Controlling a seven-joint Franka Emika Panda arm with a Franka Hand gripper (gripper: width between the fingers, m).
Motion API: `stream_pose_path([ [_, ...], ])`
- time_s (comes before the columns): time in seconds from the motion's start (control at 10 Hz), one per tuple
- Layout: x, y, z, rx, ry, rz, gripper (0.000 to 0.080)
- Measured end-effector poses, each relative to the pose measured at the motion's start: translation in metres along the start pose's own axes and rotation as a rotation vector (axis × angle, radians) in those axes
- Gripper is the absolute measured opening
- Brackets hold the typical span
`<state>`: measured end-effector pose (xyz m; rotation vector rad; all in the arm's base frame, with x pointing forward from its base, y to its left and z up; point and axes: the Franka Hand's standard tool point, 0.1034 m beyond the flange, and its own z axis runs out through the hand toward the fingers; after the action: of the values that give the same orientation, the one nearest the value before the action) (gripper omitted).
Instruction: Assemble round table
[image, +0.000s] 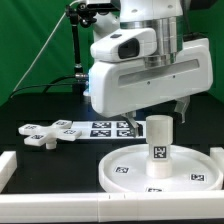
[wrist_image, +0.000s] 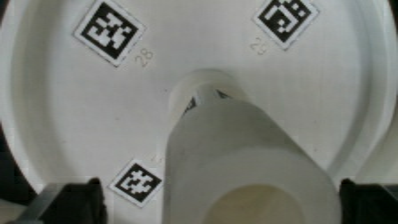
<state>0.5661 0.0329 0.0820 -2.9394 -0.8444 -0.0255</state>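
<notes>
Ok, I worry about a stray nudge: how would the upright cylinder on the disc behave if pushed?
The cylinder stands upright at the middle of the round disc and looks narrow for its height, so it could tip fairly easily. If it fell, its round side would likely roll. It looks like rigid plastic, so probably stiff and fairly light.

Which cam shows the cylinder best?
Exterior view: the cylinder stands whole and upright on the centre of the disc, tag visible. Wrist view looks down its length, so it is foreshortened, blurred and cut by the frame edge.
</notes>
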Motion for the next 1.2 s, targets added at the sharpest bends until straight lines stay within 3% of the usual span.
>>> stream_pose_path([
  [0.2,0.001,-0.004,0.002,-0.028,-0.010,-0.214,0.0649],
  [1.2,0.004,-0.013,0.005,-0.053,-0.078,-0.872,0.0649],
])
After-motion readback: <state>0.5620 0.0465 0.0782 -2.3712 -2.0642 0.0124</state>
